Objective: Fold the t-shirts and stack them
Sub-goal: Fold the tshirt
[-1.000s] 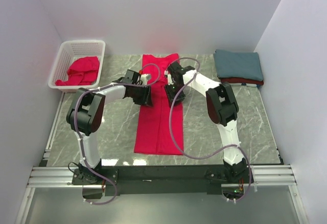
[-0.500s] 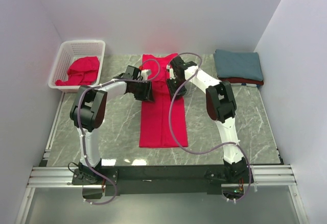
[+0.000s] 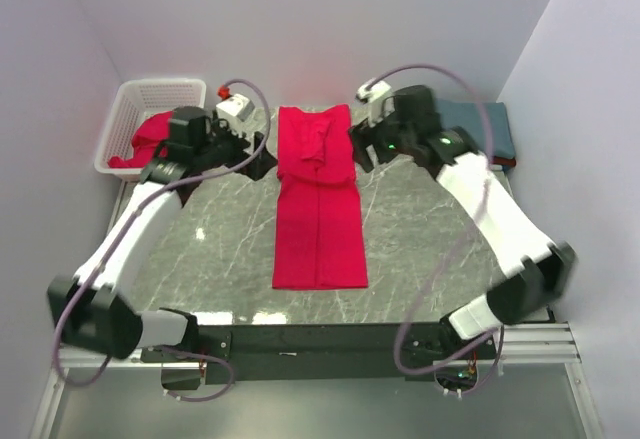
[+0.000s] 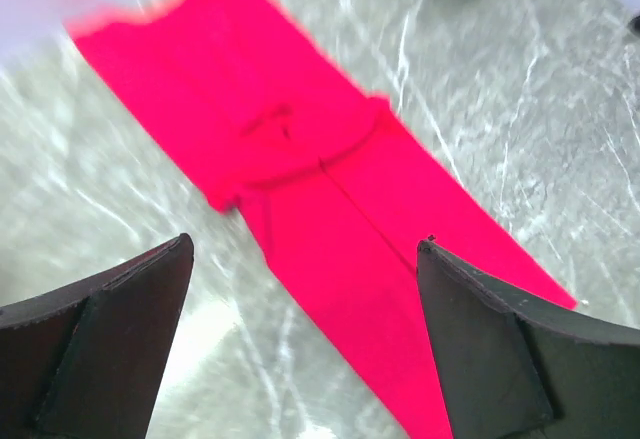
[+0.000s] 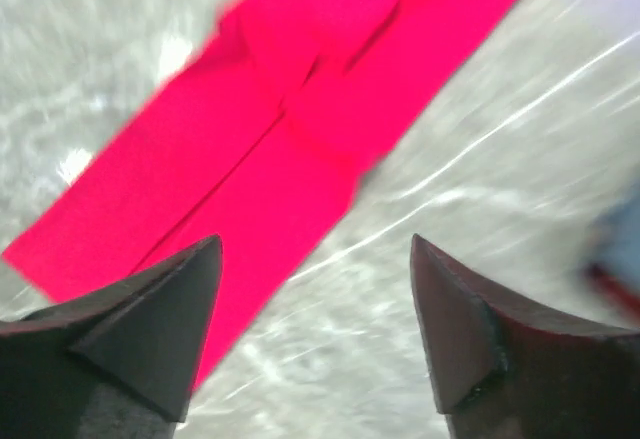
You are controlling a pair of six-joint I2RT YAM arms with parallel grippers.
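A grey marbled tabletop (image 3: pixel 420 239) fills the space between pale, plain walls. On its middle lies a bright red t-shirt (image 3: pixel 318 209), folded into a long narrow strip that runs from the near side toward the far wall. Its near edge is straight, and a seam of two meeting flaps goes along the centre. The far part of the strip looks a little narrower, with small creases.

One second ago both end effectors were low over the upper half of this strip and the near edge reached closer to the arm bases. Now the strip is shorter on the near side, and both arms are lifted and swung outward. The left end effector (image 4: pixel 305 249) is just left of the strip's far part with its fingers spread wide, holding nothing. The right end effector (image 5: pixel 315 244) is just right of it, also wide apart and empty.

At the far left corner stands a white lattice basket (image 3: pixel 125 99) with a crumpled red t-shirt (image 3: pixel 148 141) inside. At the far right corner a folded teal-blue t-shirt (image 3: pixel 495 127) lies on a darker red t-shirt (image 3: pixel 505 161), partly hidden by the right arm.
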